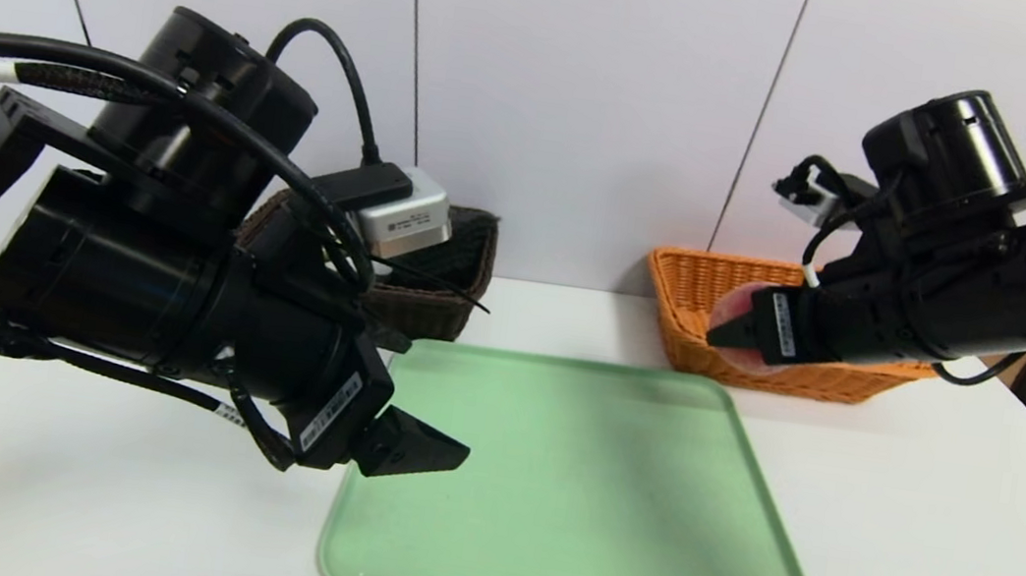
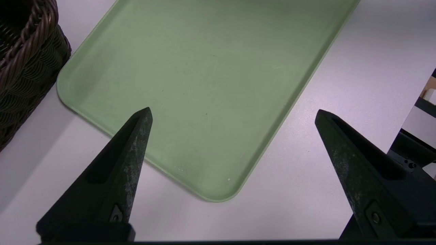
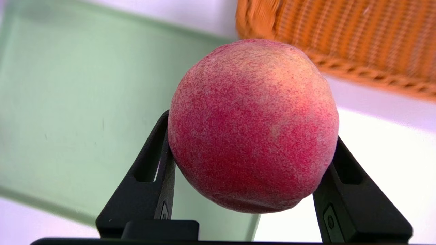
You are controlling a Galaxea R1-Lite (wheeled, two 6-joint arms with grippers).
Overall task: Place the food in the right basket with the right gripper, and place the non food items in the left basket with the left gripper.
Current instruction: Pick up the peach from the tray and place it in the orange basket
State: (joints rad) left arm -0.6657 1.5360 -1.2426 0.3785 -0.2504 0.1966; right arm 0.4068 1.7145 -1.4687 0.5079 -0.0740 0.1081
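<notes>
A red-pink peach (image 3: 253, 126) with a yellowish blush is held in the air between the fingers of my right gripper (image 3: 252, 129). In the head view the right gripper (image 1: 727, 334) and the peach (image 1: 735, 302) hang at the near left corner of the orange basket (image 1: 702, 283). My left gripper (image 1: 422, 450) stands open and empty over the near left corner of the green tray (image 1: 575, 495), its fingers (image 2: 136, 146) wide apart. The dark brown basket (image 1: 451, 310) sits behind the left arm. The non food items are out of view.
The green tray (image 2: 204, 68) lies bare in the middle of the white table. The dark basket's wall (image 2: 24, 68) stands close to the tray's far left corner. The orange basket's (image 3: 340, 34) side rises beyond the peach. A white wall stands behind both baskets.
</notes>
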